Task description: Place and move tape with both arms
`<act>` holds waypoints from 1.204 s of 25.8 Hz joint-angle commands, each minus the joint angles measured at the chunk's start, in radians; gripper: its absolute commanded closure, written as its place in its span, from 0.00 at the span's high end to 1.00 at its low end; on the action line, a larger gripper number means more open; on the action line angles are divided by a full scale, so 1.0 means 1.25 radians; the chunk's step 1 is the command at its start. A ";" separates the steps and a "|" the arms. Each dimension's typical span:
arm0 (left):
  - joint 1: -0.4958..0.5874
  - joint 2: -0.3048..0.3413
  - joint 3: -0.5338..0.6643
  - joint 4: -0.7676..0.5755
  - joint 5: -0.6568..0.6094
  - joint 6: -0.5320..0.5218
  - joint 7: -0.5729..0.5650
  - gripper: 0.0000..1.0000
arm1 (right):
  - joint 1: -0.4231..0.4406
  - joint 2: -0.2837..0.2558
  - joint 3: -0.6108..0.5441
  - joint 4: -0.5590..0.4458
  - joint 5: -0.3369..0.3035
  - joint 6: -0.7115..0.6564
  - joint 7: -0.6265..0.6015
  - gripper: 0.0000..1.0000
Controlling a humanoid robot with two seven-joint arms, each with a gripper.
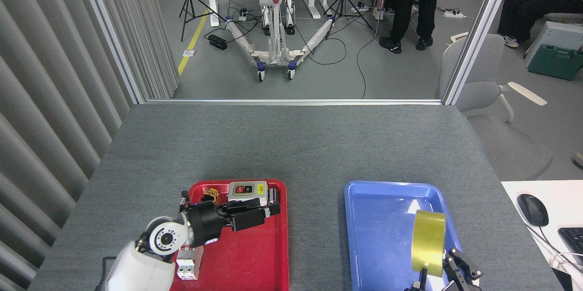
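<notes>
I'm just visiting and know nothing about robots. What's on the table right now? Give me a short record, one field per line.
table: grey felt-like top
tape: yellow roll, on edge over the blue tray's right side
blue tray, otherwise bare
right gripper: at the tape's lower edge; grip unclear
left gripper: over the red tray, holding nothing
red tray: holds a grey switch box and small parts

Bright, even, sharp; faint glare.

Robotics lab: tripods (196, 6), floor cables (346, 54), partitions (136, 36).
</notes>
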 commanded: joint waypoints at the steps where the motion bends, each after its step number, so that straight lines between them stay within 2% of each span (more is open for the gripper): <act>1: 0.126 0.059 0.056 -0.136 -0.047 -0.003 0.153 0.99 | -0.050 -0.025 -0.002 0.022 0.001 0.102 0.159 0.00; 3: 0.191 0.085 0.066 -0.193 -0.094 0.000 0.245 0.99 | -0.088 -0.039 0.001 0.042 0.000 0.161 0.288 0.00; 6: 0.268 0.107 0.078 -0.221 -0.102 0.000 0.355 0.99 | -0.126 -0.048 0.005 0.054 -0.005 0.237 0.497 0.00; 8: 0.279 0.140 0.093 -0.217 -0.105 0.009 0.392 0.99 | -0.142 -0.056 0.007 0.057 -0.007 0.261 0.606 0.00; 10: 0.284 0.163 0.125 -0.201 -0.116 0.044 0.395 0.99 | -0.164 -0.057 0.017 0.071 -0.008 0.264 0.676 0.00; 13: 0.311 0.170 0.142 -0.213 -0.117 0.159 0.424 0.99 | -0.220 -0.069 0.071 0.122 -0.010 0.277 0.707 0.00; 16: 0.314 0.178 0.136 -0.239 -0.137 0.169 0.517 0.98 | -0.249 -0.068 0.103 0.150 -0.010 0.311 0.708 0.04; 19: 0.316 0.170 0.073 -0.231 -0.274 0.190 0.657 0.98 | -0.255 -0.062 0.119 0.150 -0.010 0.341 0.708 0.08; 21: 0.316 0.151 0.007 -0.221 -0.349 0.253 0.796 0.98 | -0.256 -0.059 0.135 0.149 -0.012 0.338 0.707 0.08; 23: 0.316 0.124 -0.026 -0.225 -0.413 0.318 0.871 0.98 | -0.256 -0.057 0.146 0.143 -0.010 0.332 0.707 0.06; 25: 0.315 0.109 -0.028 -0.226 -0.520 0.346 0.852 0.98 | -0.254 -0.055 0.153 0.136 -0.010 0.321 0.708 0.03; 27: 0.309 0.099 -0.028 -0.225 -0.624 0.366 0.762 0.98 | -0.251 -0.051 0.164 0.122 -0.010 0.299 0.709 0.00; 29: 0.295 0.101 -0.028 -0.219 -0.641 0.384 0.673 0.98 | -0.247 -0.050 0.166 0.113 -0.010 0.277 0.710 0.00; 31: 0.293 0.106 -0.026 -0.219 -0.641 0.389 0.633 0.99 | -0.246 -0.050 0.166 0.111 -0.010 0.260 0.710 0.00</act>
